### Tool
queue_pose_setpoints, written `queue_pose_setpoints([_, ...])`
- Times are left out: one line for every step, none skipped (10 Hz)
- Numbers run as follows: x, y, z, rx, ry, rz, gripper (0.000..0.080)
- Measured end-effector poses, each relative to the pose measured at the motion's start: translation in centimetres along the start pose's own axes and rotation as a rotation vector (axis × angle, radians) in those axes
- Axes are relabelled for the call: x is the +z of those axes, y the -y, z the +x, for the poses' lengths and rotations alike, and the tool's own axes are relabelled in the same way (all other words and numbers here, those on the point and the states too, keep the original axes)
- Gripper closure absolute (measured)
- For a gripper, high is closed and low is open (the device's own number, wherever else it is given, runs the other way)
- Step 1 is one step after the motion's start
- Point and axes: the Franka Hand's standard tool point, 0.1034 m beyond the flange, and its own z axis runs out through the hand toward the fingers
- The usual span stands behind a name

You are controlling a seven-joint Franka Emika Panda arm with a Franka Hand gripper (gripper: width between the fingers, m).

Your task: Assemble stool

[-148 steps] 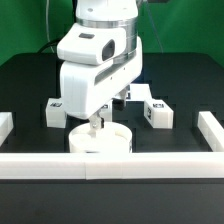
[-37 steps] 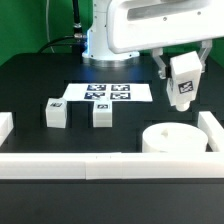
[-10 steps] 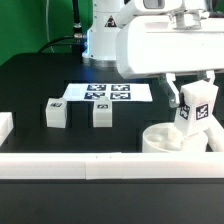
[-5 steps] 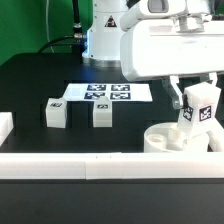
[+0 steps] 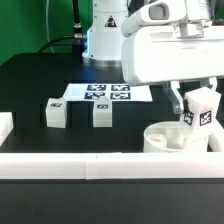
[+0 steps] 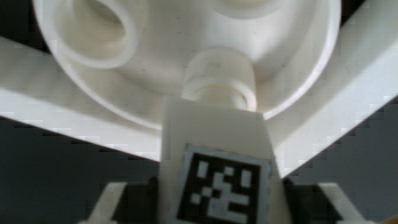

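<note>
At the desk's near corner on the exterior view's right, the gripper [image 5: 196,98], clamped on a leg [image 5: 203,112], holds its peg at a socket of the seat [image 5: 168,138]; best centre the peg and square the leg before pressing down.

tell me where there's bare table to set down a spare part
Bare black tabletop lies at the exterior view's left, past the two white block legs. Another strip runs between those legs and the long white front rail. Crowded: the exterior view's right, where the gripper holds a third leg at the round white seat disc.
</note>
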Motion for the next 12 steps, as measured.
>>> queue_pose_setpoints([0.1,0.1,0.1,-0.001,-0.009,-0.001,0.0474])
queue_pose_setpoints([0.1,0.1,0.2,-0.001,-0.015,-0.003,0.0474])
queue_pose_setpoints([0.1,0.1,0.2,-0.001,-0.015,-0.003,0.0474])
queue_pose_setpoints([0.1,0.1,0.2,-0.001,-0.015,-0.003,0.0467])
queue_pose_setpoints([0.1,0.1,0.2,-0.002,-0.010,-0.001,0.0467])
queue_pose_setpoints([-0.1,0.1,0.4,-0.003,-0.002,0.001,0.0295])
queue_pose_setpoints([-0.4,-0.1,0.8,-0.004,0.002,0.002,0.0176])
queue_pose_setpoints([-0.8,-0.1,1.2,-0.006,0.004,0.002,0.0176])
queue_pose_setpoints([-1.2,-0.2,1.5,-0.008,0.009,0.003,0.0158])
queue_pose_setpoints([-1.8,-0.2,1.9,-0.010,0.018,0.006,0.0151])
queue_pose_setpoints([-2.4,-0.3,2.3,-0.013,0.024,0.007,0.0151])
queue_pose_setpoints([-2.9,-0.4,2.8,-0.015,0.032,0.009,0.0151])
